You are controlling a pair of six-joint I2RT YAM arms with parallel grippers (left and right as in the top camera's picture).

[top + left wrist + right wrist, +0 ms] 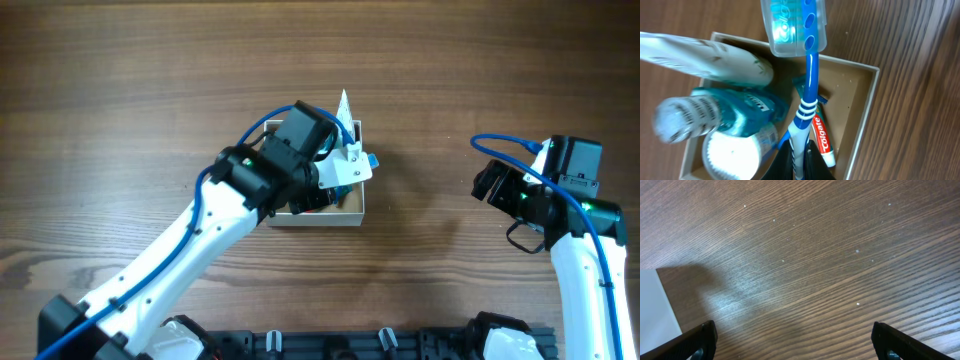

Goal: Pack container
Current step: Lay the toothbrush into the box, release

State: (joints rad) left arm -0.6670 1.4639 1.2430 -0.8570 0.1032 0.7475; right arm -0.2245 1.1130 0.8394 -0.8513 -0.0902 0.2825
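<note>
Currently my left gripper (799, 162) clamps the toothbrush (811, 75), long axis up-frame, head overhanging the container (866, 112) rim. Right gripper (795, 341) gapes empty, well apart.

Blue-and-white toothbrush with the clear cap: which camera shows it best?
Left wrist view: the toothbrush runs from capped head to handle, held in the left gripper. Overhead, the left arm hides nearly all of it; the right wrist view shows none.
</note>
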